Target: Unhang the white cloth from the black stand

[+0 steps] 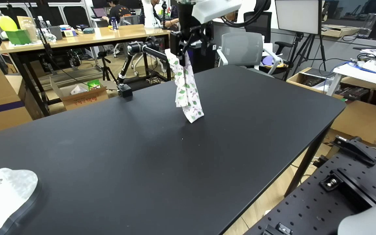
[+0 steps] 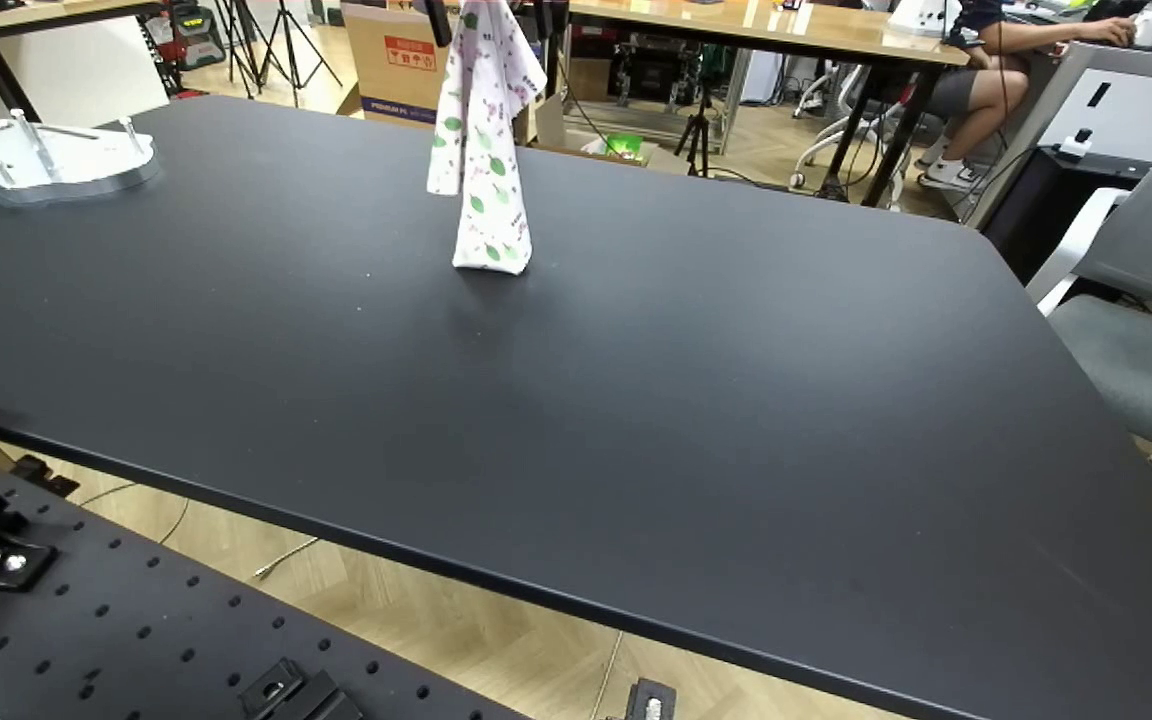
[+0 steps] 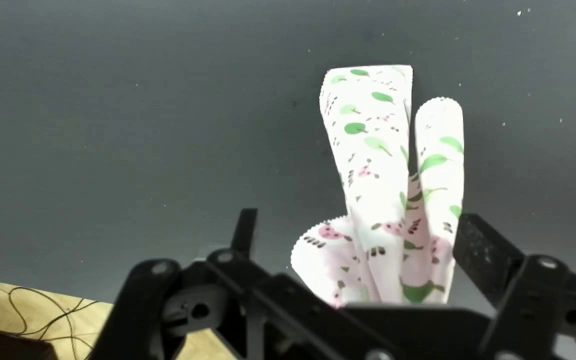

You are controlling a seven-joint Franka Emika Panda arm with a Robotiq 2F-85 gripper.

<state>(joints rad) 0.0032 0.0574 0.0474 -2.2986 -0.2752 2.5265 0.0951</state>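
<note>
White cloth printed with green leaves (image 1: 187, 86), hanging at the arm of the black jointed stand.
Black two-fingered gripper (image 3: 358, 222): spread, with the cloth between its fingers.

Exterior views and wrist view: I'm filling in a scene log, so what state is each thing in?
White cloth: hanging in folds; contact with the table unclear
Hand: open, the cloth between its jaws in the wrist view
Black stand: standing at the table's edge, bent at its joint, far end hidden
White board: lying on the table, metal pegs pointing up
Cardboard box: open, green packet inside
</note>
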